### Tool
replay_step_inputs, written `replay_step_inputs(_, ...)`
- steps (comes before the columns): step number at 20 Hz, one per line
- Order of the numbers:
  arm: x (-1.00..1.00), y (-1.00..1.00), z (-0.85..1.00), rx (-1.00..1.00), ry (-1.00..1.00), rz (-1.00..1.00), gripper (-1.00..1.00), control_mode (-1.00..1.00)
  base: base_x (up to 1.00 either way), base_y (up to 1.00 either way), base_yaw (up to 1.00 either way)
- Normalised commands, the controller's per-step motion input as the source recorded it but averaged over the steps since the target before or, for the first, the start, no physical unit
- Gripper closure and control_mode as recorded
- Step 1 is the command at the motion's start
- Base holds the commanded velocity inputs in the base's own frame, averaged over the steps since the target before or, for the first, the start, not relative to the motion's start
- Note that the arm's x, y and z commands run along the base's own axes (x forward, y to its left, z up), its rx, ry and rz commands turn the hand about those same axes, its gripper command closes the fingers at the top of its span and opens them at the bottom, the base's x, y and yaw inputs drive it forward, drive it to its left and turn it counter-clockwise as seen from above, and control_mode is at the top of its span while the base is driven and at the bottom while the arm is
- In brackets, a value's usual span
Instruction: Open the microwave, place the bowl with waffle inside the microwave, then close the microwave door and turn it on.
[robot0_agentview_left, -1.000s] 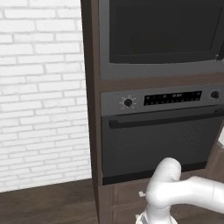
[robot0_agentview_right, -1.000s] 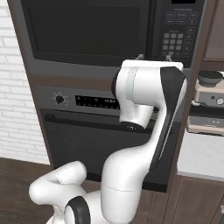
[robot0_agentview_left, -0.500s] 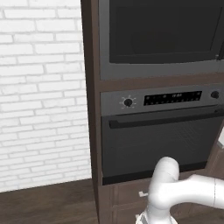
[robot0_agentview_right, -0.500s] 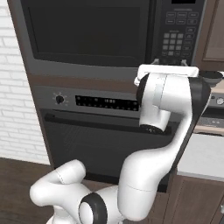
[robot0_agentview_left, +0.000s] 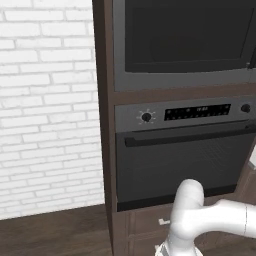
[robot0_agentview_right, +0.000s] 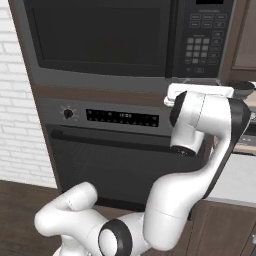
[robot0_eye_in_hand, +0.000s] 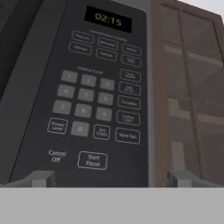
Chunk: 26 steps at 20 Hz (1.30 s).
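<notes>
The microwave (robot0_agentview_left: 185, 45) sits high in the brown cabinet, and its black glass door (robot0_agentview_right: 100, 35) is shut. On the right side is the control panel (robot0_agentview_right: 202, 37). In the hand view that panel (robot0_eye_in_hand: 96, 87) is close ahead, with a lit 02:15 display (robot0_eye_in_hand: 108, 19), a number pad and a Start/Pause button (robot0_eye_in_hand: 92, 160). My gripper (robot0_eye_in_hand: 111, 179) is open, its fingertips (robot0_eye_in_hand: 41, 178) spread wide below the panel with nothing between them. In the right base view my hand (robot0_agentview_right: 200, 91) hovers just under the panel's lower edge.
Under the microwave is the oven (robot0_agentview_left: 185, 160) with a round knob (robot0_agentview_left: 146, 117) and a long handle bar. A white brick wall (robot0_agentview_left: 45, 110) stands to the left. A brown cabinet door (robot0_eye_in_hand: 188, 87) borders the panel on the right, above a pale counter (robot0_agentview_right: 240, 175).
The arm has swung to the right and the hand has come down slightly, to just under the lower edge of the microwave's control panel. The microwave door stays shut.
</notes>
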Motion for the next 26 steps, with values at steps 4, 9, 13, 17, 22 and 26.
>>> replay_step_inputs(4,0.00,-0.53,-0.03,0.06,0.10,0.07,-1.00,-1.00,0.00,0.00,0.00)
replay_step_inputs(9,0.00,-0.36,0.00,0.06,0.04,0.02,-1.00,-1.00,0.00,0.00,0.00)
replay_step_inputs(13,0.00,-0.03,0.02,0.02,0.00,0.00,-1.00,-1.00,0.00,0.00,0.00)
replay_step_inputs(17,0.02,0.00,0.06,0.00,0.01,0.00,-1.00,-1.00,0.00,0.00,0.00)
replay_step_inputs(22,0.04,0.00,0.12,0.00,0.01,0.00,-1.00,-1.00,0.00,0.00,0.00)
replay_step_inputs(26,0.04,0.00,0.26,0.00,0.00,0.00,-1.00,-1.00,0.00,0.00,0.00)
